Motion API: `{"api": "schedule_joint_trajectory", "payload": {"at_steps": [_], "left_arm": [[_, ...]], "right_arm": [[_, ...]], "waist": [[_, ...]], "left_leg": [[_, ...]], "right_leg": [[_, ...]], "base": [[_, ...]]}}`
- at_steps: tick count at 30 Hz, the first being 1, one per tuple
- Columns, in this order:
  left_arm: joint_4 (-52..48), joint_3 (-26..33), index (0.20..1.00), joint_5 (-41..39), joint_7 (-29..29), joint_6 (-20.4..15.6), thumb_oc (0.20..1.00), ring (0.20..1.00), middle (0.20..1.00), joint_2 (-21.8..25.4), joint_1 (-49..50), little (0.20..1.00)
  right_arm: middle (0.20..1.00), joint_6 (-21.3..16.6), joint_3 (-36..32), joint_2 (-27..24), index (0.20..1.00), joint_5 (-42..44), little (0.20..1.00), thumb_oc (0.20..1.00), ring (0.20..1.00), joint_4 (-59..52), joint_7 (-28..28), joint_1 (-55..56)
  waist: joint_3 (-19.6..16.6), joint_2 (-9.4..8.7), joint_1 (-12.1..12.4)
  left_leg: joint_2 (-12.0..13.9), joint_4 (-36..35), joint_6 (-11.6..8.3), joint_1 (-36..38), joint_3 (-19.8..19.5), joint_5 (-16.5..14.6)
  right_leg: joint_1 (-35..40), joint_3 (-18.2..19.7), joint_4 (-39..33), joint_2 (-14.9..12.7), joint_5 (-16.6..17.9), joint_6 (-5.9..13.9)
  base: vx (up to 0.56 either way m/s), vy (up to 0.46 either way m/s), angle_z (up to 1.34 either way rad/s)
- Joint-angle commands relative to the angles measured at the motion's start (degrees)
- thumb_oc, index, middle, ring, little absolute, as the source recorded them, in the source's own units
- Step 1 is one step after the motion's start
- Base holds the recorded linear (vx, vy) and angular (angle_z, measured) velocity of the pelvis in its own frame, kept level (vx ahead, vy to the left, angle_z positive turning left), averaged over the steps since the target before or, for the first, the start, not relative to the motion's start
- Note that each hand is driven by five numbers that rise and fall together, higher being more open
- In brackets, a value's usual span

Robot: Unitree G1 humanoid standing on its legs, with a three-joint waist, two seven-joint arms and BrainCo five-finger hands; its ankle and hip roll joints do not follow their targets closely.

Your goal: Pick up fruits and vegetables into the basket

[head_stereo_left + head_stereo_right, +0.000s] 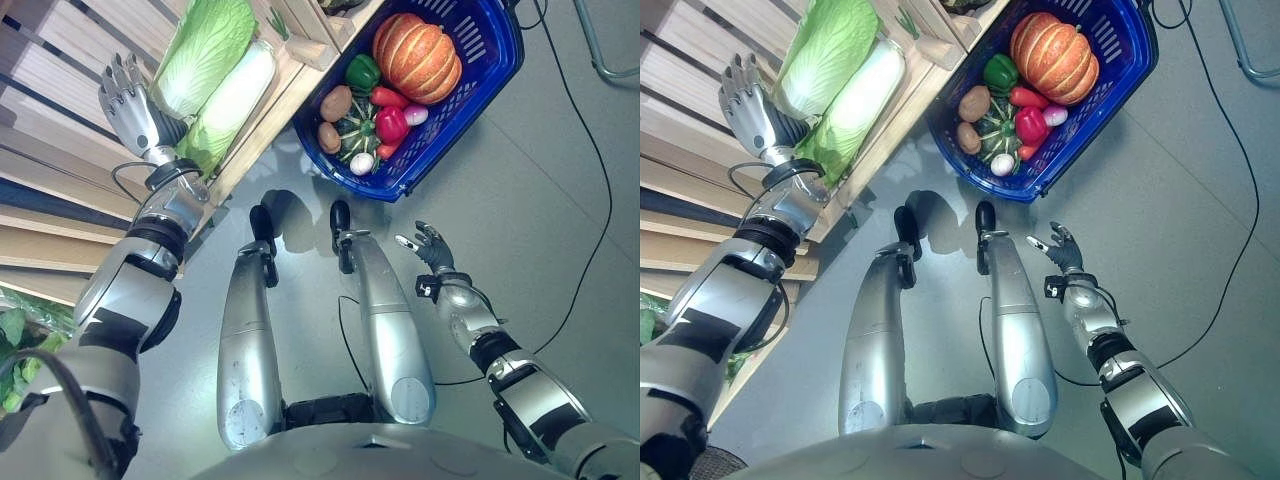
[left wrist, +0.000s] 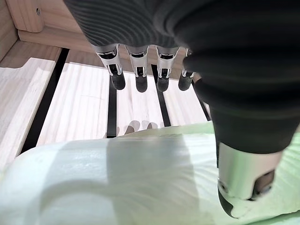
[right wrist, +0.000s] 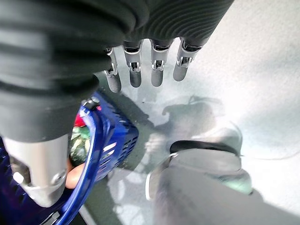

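left hand [image 1: 127, 100] fingers straight, empty, beside pale green napa cabbage [image 1: 232, 102] | bulky, leafy-soft: cup mid-body | right hand [image 1: 430, 247] slack, empty | blue plastic basket [image 1: 496, 55]

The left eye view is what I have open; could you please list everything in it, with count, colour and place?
Basket: one, blue, on the grey floor beside the wooden shelf.
Pumpkin: one, orange, in the basket.
Green pepper: one, green, in the basket.
Red pepper: one, red, in the basket.
Potatoes: two, brown, at the basket's shelf side.
Cabbages: two, pale green, side by side on the shelf.
Wooden shelf: one, light wood, slatted.
Left hand: open, over the shelf beside the cabbages.
Right hand: open, above the floor, holding nothing.
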Motion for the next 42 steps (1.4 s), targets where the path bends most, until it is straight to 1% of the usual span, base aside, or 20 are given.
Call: {"api": "schedule_joint_trajectory", "payload": {"at_steps": [1,3,6,7,8,10,14,17,20,22,23,24,26,29,31,32,34,38,42], "left_arm": [[-0.09,1.81,1.0,-0.8,2.92,1.34,1.0,1.0,1.0,2.62,-0.81,1.0],[0.49,2.12,1.0,-0.68,2.86,2.65,1.0,1.0,1.0,2.38,-0.82,1.0],[1.28,1.98,1.0,-0.84,2.2,3.16,1.0,1.0,1.0,2.58,-1.01,1.0],[1.67,1.87,1.0,0.24,1.5,4.65,1.0,1.0,1.0,2.71,-1.29,1.0],[1.67,1.87,1.0,0.24,1.5,4.65,1.0,1.0,1.0,2.71,-1.29,1.0],[2.29,0.95,1.0,-0.21,1.06,5.98,1.0,1.0,1.0,2.98,-1.71,1.0],[2.59,0.13,1.0,1.2,1.27,6.37,1.0,1.0,1.0,2.93,-2.52,1.0],[3.17,-0.94,1.0,3.03,0.81,5.2,1.0,1.0,1.0,2.77,-3.43,1.0],[2.92,-2.04,1.0,4.51,0.34,6.01,1.0,1.0,1.0,2.52,-4.07,1.0],[3.44,-3.21,1.0,3.47,0.25,6.46,1.0,1.0,1.0,2.45,-4.89,1.0],[4.02,-3.15,0.642,3.42,0.4,6.29,0.642,0.642,0.642,2.27,-4.93,0.642],[4.51,-2.92,0.398,2.84,0.76,6.16,0.398,0.398,0.398,2.11,-4.94,0.398],[5.21,-2.64,0.2,2.95,0.82,6.1,0.2,0.2,0.2,1.93,-4.94,0.2],[5.7,-2.76,0.2,4.08,0.34,6.02,0.2,0.2,0.2,2.18,-4.84,0.2],[5.82,-3.03,0.2,3.36,0.24,6.21,0.2,0.2,0.2,2.49,-4.84,0.2],[6.26,-3.04,0.2,2.29,0.84,6.41,0.2,0.2,0.2,2.35,-4.73,0.2],[6.19,-2.38,0.2,2.86,1.4,5.93,0.2,0.2,0.2,2.5,-4.27,0.2],[4.68,-1.04,0.2,3.7,4.09,3.25,0.2,0.2,0.2,3.51,-3.9,0.2],[-0.58,2.32,0.2,7.04,8.28,-0.9,0.2,0.2,0.2,5.03,-1.42,0.2]], "right_arm": [[1.0,-1.46,-0.61,-0.37,1.0,-0.37,1.0,1.0,1.0,-3.03,0.04,5.09],[1.0,-1.57,-0.61,-0.04,1.0,-0.49,1.0,1.0,1.0,-3.13,-0.32,4.98],[1.0,-1.46,-0.53,-0.02,1.0,-0.4,1.0,1.0,1.0,-3.42,-0.57,4.83],[1.0,-1.31,-0.52,-0.03,1.0,-0.55,1.0,1.0,1.0,-3.87,-0.77,4.74],[1.0,-1.31,-0.52,-0.03,1.0,-0.55,1.0,1.0,1.0,-3.87,-0.77,4.74],[1.0,-1.36,-0.63,-0.19,1.0,-0.41,1.0,1.0,1.0,-3.95,-0.62,4.49],[1.0,-2.04,-0.55,-0.39,1.0,-0.39,1.0,1.0,1.0,-4.19,-0.41,4.78],[1.0,-2.22,-0.44,-0.34,1.0,-0.41,1.0,1.0,1.0,-5.17,-0.58,4.78],[1.0,-2.0,-0.44,-0.31,1.0,-1.03,1.0,1.0,1.0,-6.1,-0.65,4.7],[1.0,-2.28,-0.32,-0.38,1.0,-0.89,1.0,1.0,1.0,-6.76,-1.05,4.58],[1.0,-2.45,-0.27,-0.37,1.0,-0.72,1.0,1.0,1.0,-6.96,-1.27,4.57],[1.0,-2.87,-0.4,-0.37,1.0,-0.7,1.0,1.0,1.0,-6.74,-0.98,4.59],[1.0,-3.13,-0.33,-0.2,1.0,-0.62,1.0,1.0,1.0,-6.85,-1.05,4.6],[1.0,-3.3,-0.34,-0.03,1.0,-0.54,1.0,1.0,1.0,-7.23,-1.08,4.74],[1.0,-3.37,-0.4,-0.15,1.0,-0.3,1.0,1.0,1.0,-7.58,-0.93,4.88],[1.0,-3.93,-0.32,-0.08,1.0,-0.21,1.0,1.0,1.0,-7.47,-0.63,4.97],[1.0,-4.43,-0.46,0.09,1.0,-0.16,1.0,1.0,1.0,-7.55,-0.49,5.11],[1.0,-6.82,-0.88,0.3,1.0,0.52,1.0,1.0,1.0,-8.48,-0.59,5.87],[1.0,-8.88,-2.33,0.63,1.0,0.13,1.0,1.0,1.0,-13.0,-1.82,7.57]], "waist": [[-2.54,-0.95,0.39],[-2.54,-1.13,0.4],[-2.54,-1.27,0.4],[-2.54,-1.38,0.31],[-2.54,-1.38,0.31],[-2.54,-1.44,0.23],[-2.54,-1.64,-0.01],[-2.54,-1.85,-0.18],[-2.54,-1.94,-0.4],[-2.54,-2.18,-0.62],[-2.54,-2.35,-0.7],[-2.54,-2.54,-0.77],[-2.54,-2.7,-0.8],[-2.54,-2.83,-0.86],[-2.54,-2.89,-0.93],[-2.54,-2.9,-0.97],[-2.54,-2.9,-0.87],[-2.54,-2.64,-0.58],[-2.54,-2.04,0.05]], "left_leg": [[-3.06,1.0,1.69,-1.07,3.95,-3.62],[-3.0,0.74,1.71,-1.1,3.93,-3.54],[-2.94,0.51,1.77,-1.18,3.96,-3.35],[-2.87,0.21,1.77,-1.31,3.99,-3.08],[-2.87,0.21,1.77,-1.31,3.99,-3.08],[-2.7,0.16,1.73,-1.62,4.12,-2.93],[-2.63,-0.06,1.93,-2.29,4.15,-2.85],[-2.41,-0.42,1.74,-3.56,4.09,-2.24],[-2.33,-1.23,1.61,-4.28,4.08,-1.71],[-2.02,-1.27,1.6,-5.31,4.31,-1.54],[-1.97,-1.39,1.6,-5.53,4.27,-1.44],[-1.95,-1.42,1.6,-5.85,4.2,-1.36],[-1.97,-1.58,1.56,-6.2,4.12,-1.24],[-1.9,-2.1,1.48,-6.16,4.19,-1.0],[-1.91,-2.22,1.47,-6.02,4.33,-1.0],[-1.93,-2.37,1.53,-5.68,4.4,-1.01],[-2.05,-2.58,1.53,-5.11,4.4,-1.04],[-2.22,-3.24,1.4,-3.0,4.49,-1.14],[-2.82,-4.62,1.33,1.24,4.29,-1.46]], "right_leg": [[2.65,0.08,-5.31,1.91,2.91,3.42],[2.64,0.02,-5.49,1.97,2.89,3.41],[2.56,-0.01,-5.69,2.03,3.03,3.35],[2.31,-0.04,-5.89,2.08,3.33,3.39],[2.31,-0.04,-5.89,2.08,3.33,3.39],[1.92,-0.04,-5.82,2.11,3.49,3.46],[0.94,-0.08,-5.69,2.19,3.68,3.53],[-0.43,-0.12,-5.79,2.24,4.1,3.57],[-1.34,-0.08,-6.18,2.44,4.4,3.68],[-2.45,-0.17,-6.16,2.4,4.53,3.68],[-2.72,-0.21,-6.17,2.45,4.59,3.7],[-3.08,-0.2,-6.13,2.54,4.65,3.73],[-3.43,-0.27,-6.21,2.58,4.76,3.79],[-3.5,-0.27,-6.57,2.66,4.92,3.83],[-3.36,-0.2,-6.79,2.84,4.95,3.83],[-3.06,-0.24,-6.96,2.81,4.99,3.84],[-2.52,-0.29,-7.09,2.81,4.91,3.87],[-0.42,-0.28,-7.88,2.7,4.8,3.94],[4.09,-0.43,-9.68,2.54,4.47,4.08]], "base": [[0.0,0.0,0.0],[0.0,-0.011,0.02],[0.0,-0.006,0.02],[0.0,0.0,0.0],[0.0,0.0,0.0],[0.0,0.0,0.0],[0.0,0.002,-0.01],[-0.01,-0.007,0.0],[-0.03,-0.015,0.0],[-0.04,-0.02,-0.01],[0.0,0.0,0.0],[0.0,0.0,0.0],[0.0,0.0,0.0],[0.0,0.0,0.0],[0.0,0.0,0.0],[0.0,0.0,0.0],[0.0,0.0,0.0],[0.01,-0.004,0.01],[0.03,-0.021,0.04]]}}
